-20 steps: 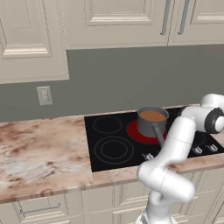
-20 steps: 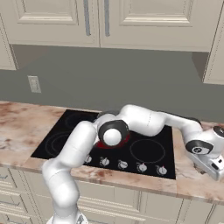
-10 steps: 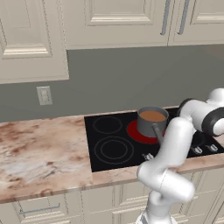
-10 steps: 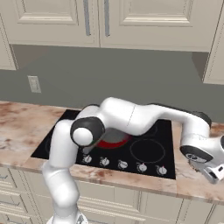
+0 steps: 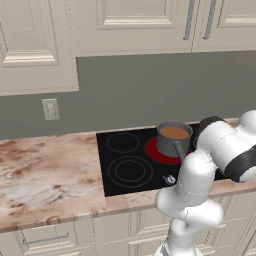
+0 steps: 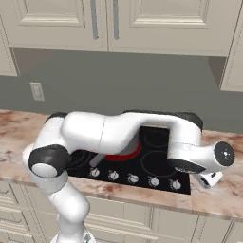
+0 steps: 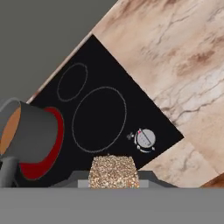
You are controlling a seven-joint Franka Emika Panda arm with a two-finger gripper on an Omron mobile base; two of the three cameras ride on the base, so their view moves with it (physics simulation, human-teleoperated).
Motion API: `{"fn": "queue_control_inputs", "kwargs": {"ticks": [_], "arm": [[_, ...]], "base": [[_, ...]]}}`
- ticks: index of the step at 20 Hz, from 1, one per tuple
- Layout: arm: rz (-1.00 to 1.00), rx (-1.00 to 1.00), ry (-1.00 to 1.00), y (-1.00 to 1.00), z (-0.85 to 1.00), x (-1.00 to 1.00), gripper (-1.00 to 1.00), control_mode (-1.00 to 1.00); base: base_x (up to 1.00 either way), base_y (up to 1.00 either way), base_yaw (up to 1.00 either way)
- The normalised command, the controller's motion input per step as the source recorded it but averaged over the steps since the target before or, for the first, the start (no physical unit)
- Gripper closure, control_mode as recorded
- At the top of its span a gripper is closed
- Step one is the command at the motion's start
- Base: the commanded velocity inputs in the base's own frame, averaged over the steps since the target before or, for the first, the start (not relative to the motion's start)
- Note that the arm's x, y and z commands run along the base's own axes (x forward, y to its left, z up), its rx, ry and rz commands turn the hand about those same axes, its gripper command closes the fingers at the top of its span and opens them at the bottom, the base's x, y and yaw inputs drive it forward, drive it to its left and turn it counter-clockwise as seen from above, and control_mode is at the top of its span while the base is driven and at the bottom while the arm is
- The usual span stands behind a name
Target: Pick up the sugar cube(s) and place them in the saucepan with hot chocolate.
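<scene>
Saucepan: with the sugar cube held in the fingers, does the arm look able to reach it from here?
Probably yes. The saucepan stands uncovered on the red burner, nothing above its rim, and the sugar cube is held nearby over the cooktop.

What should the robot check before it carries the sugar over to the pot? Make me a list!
1. Sugar cube sits between the fingertips of the gripper: ok.
2. Saucepan stands upright on the glowing red burner: ok.
3. Hot chocolate is uncovered, no lid in the way: ok.
4. Gripper is above the saucepan: not ok, the pan sits off to one side in the hand view.
5. Path across the cooktop is free of other things: ok, as far as shown.
6. Grip is firm enough for the trip: cannot tell.
</scene>
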Motion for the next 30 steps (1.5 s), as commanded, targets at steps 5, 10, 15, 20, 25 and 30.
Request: {"fn": "queue_control_inputs", "kwargs": {"ticks": [5, 10, 15, 20, 25, 30], "arm": [[0.0, -0.05, 0.0, 1.0, 0.42, 0.0, 1.0, -1.0], [0.0, -0.08, 0.0, 1.0, 0.38, 0.01, 1.0, -1.0], [0.0, -0.12, 0.07, 1.0, 0.31, 0.12, 1.0, -1.0], [0.0, -0.17, 0.11, 1.0, 0.32, 0.13, 1.0, -1.0], [0.02, -0.26, 0.0, 0.79, 0.2, 0.48, 1.0, -1.0], [0.13, -0.16, 0.08, 0.44, 0.08, 0.78, 1.0, -1.0]], "base": [[0.0, 0.0, 0.0], [0.0, 0.0, 0.0], [0.0, 0.0, 0.0], [0.0, 0.0, 0.0], [0.0, 0.0, 0.0], [0.0, 0.0, 0.0]]}}
